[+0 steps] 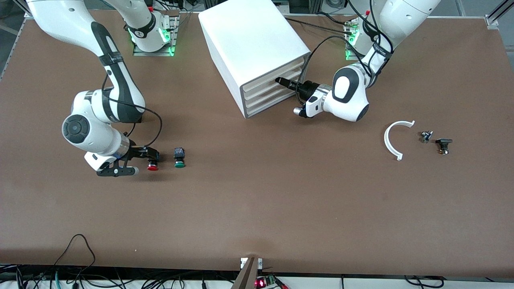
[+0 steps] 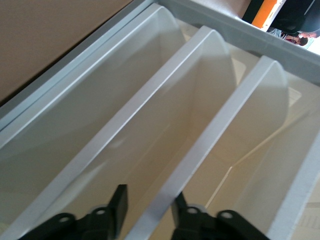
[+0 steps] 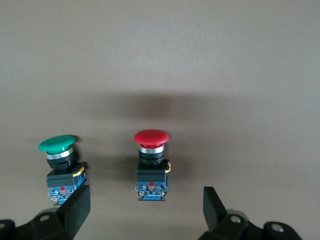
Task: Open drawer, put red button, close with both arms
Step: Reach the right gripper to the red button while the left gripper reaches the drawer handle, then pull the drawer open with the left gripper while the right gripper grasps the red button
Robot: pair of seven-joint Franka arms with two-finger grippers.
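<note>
One red button (image 3: 151,162) on its side, cap toward front camera.

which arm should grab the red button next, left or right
Right. The right gripper is open above the red button, with its fingers still well clear of the table. The left gripper is busy at a drawer front edge on the cabinet.

A green button (image 1: 179,157) lies just beside the red button; a white curved strip (image 1: 394,138) and two small parts (image 1: 426,136) (image 1: 443,145) lie well apart from it.
</note>
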